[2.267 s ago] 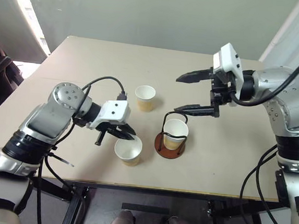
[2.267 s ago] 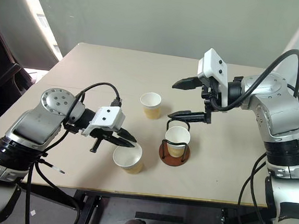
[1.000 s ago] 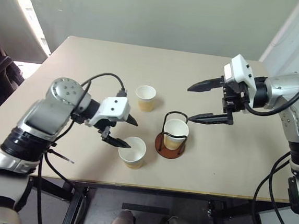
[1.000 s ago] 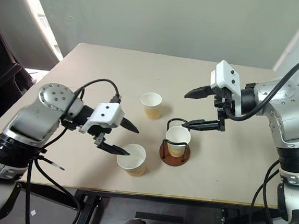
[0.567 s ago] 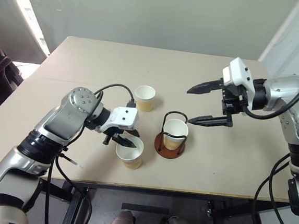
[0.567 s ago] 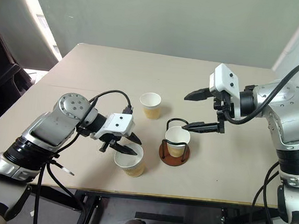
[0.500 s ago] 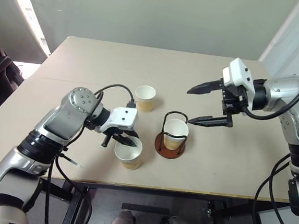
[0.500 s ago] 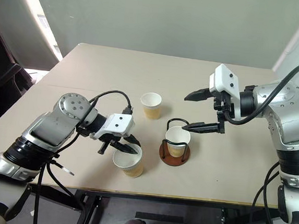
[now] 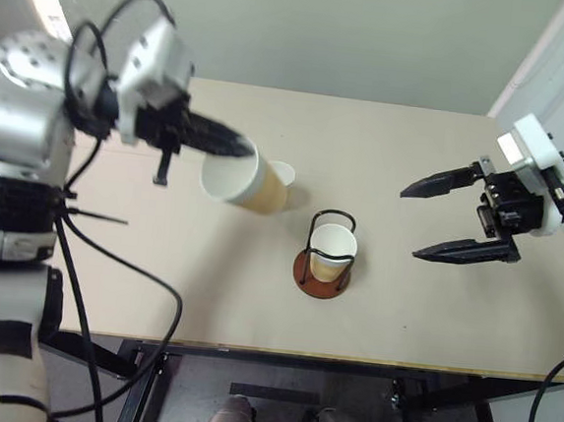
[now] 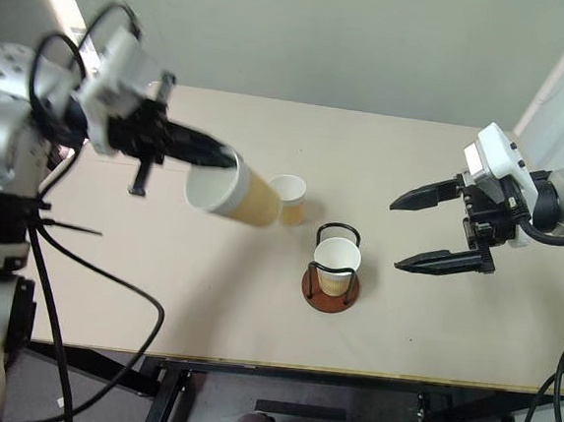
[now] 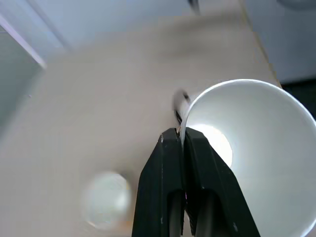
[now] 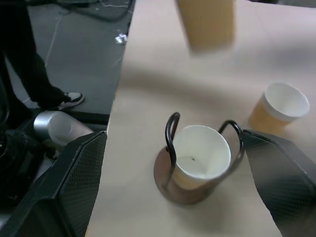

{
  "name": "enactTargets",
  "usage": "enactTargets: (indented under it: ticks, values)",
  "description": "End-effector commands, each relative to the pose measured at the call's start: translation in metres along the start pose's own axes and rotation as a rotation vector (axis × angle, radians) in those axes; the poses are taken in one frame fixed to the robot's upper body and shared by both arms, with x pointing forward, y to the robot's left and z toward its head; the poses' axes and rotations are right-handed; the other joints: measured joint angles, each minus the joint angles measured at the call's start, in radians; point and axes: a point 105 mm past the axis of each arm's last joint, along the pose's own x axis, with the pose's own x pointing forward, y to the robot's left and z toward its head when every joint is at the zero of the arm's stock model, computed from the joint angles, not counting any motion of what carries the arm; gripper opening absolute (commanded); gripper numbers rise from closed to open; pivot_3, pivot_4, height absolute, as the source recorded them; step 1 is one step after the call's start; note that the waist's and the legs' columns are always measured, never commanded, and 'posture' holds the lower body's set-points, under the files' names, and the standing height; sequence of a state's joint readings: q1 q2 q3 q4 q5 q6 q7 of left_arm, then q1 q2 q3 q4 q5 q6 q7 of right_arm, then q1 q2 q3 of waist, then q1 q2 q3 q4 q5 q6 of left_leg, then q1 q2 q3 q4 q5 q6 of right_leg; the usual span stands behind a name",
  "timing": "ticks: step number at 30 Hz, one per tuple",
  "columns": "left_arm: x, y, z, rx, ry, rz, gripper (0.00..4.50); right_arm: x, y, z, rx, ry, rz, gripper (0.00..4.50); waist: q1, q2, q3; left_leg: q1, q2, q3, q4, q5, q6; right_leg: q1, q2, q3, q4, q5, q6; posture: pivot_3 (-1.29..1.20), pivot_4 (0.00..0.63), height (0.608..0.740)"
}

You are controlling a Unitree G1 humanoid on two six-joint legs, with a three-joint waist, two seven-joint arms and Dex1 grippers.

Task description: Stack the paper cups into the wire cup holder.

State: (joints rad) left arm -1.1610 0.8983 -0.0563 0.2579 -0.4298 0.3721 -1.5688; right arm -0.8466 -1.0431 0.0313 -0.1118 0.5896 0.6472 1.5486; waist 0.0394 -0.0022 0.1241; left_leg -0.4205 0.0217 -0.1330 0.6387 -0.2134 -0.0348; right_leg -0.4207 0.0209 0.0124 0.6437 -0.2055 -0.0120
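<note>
Three paper cups are spread across my head views. My left tool [image 9: 230, 147] is clamped on the rim of one paper cup [image 9: 237, 179] and holds it in the air above the counter [image 9: 402, 310], tipped on its side with the mouth toward my left arm. Just beyond it, partly hidden by the lifted cup, a second cup [image 9: 281, 174] stands upright on the counter. The third cup [image 9: 332, 251] sits upright inside the wire cup holder [image 9: 325, 264], between its two black loops, on the reddish-brown base near the middle of the counter. My right tool [image 9: 456, 222] hovers well to the right of the holder with its two fingers spread wide and nothing between them.

From my left wrist, the two black fingers [image 11: 168, 192] are pressed together with the thin white rim of the held cup [image 11: 256, 158] pinched between them; I look straight into its white inside. Past the rim a bit of the holder's black wire [image 11: 180, 101] shows, and a pale round blur [image 11: 106, 197] lies on the counter, too soft for me to say what it is.

From my right wrist, my own fingers [image 12: 64, 182] stand far apart at either edge. Between them the holder [image 12: 197, 163] sits on the counter with its cup [image 12: 201, 155] upright in the loops. The standing cup [image 12: 279, 108] is near it, apart from it, and the tan wall of the lifted cup [image 12: 205, 22] hangs above. Off the counter edge, a person's dark trouser leg and shoe [image 12: 66, 98] stand on the floor.
</note>
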Motion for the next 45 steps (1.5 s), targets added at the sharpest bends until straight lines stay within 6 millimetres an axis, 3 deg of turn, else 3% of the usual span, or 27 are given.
enactTargets:
  ticks: [1, 10, 14, 31, 34, 40, 42, 44, 45]
  values:
    - [0.011, -0.001, 0.017, 0.04, -0.088, -0.084, 0.09, -0.01, 0.003, 0.014, -0.053, -0.016, -0.023, 4.5, 0.0, 0.0, 0.0, 0.0, 0.0, 0.0, 0.0, 0.0, 0.001, 0.0, 0.0, 0.001, 0.0, 0.0, 0.001, 0.0, 0.15, 0.74]
    - [0.088, -0.003, 0.015, 0.085, -0.103, -0.29, 0.09, -0.012, 0.001, 0.003, -0.036, 0.036, -0.087, 4.5, 0.007, 0.0, 0.0, -0.003, -0.004, 0.005, 0.011, -0.006, 0.012, 0.002, -0.001, 0.011, -0.003, 0.002, 0.014, 0.0, 0.15, 0.74]
    - [0.123, -0.008, 0.001, 0.128, -0.041, -0.36, 0.09, -0.014, 0.005, 0.002, -0.027, 0.041, -0.112, 4.5, 0.01, 0.001, 0.0, -0.005, -0.008, 0.007, 0.017, -0.009, 0.017, 0.002, -0.003, 0.014, -0.002, 0.0, 0.02, 0.0, 0.15, 0.74]
    - [0.157, -0.029, -0.036, 0.172, 0.093, -0.44, 0.09, -0.014, 0.01, -0.005, -0.012, 0.06, -0.167, 4.5, 0.019, 0.002, 0.001, -0.011, -0.01, 0.012, 0.031, -0.017, 0.025, 0.002, -0.005, 0.019, -0.002, -0.003, 0.03, 0.0, 0.15, 0.74]
    - [0.165, -0.027, -0.037, 0.177, 0.101, -0.412, 0.72, -0.013, 0.01, -0.007, -0.008, 0.063, -0.167, 4.5, 0.02, 0.002, 0.001, -0.011, -0.01, 0.012, 0.032, -0.018, 0.025, 0.002, -0.005, 0.019, -0.002, -0.003, 0.03, 0.0, 0.15, 0.74]
    - [0.173, -0.019, -0.033, 0.199, 0.08, -0.35, 2.76, -0.013, 0.011, -0.007, -0.004, 0.066, -0.164, 4.5, 0.02, 0.002, 0.001, -0.012, -0.01, 0.013, 0.034, -0.018, 0.026, 0.002, -0.005, 0.019, -0.002, -0.003, 0.031, 0.0, 0.15, 0.74]
    - [0.174, -0.01, -0.028, 0.199, 0.058, -0.297, 3.42, -0.013, 0.011, -0.008, -0.004, 0.066, -0.164, 4.5, 0.02, 0.002, 0.001, -0.012, -0.01, 0.013, 0.034, -0.018, 0.026, 0.002, -0.005, 0.019, -0.002, -0.003, 0.031, 0.0, 0.15, 0.74]
    - [0.163, 0.012, -0.023, 0.187, 0.053, -0.169, 4.1, -0.012, 0.011, -0.007, -0.006, 0.065, -0.161, 4.5, 0.02, 0.002, 0.001, -0.012, -0.01, 0.013, 0.034, -0.018, 0.026, 0.002, -0.005, 0.019, -0.002, -0.003, 0.032, 0.0, 0.15, 0.74]
    - [0.155, 0.025, -0.023, 0.173, 0.063, -0.095, 4.1, -0.012, 0.01, -0.007, -0.008, 0.064, -0.159, 4.5, 0.019, 0.002, 0.001, -0.012, -0.01, 0.013, 0.035, -0.018, 0.026, 0.002, -0.005, 0.019, -0.002, -0.003, 0.032, 0.0, 0.15, 0.74]
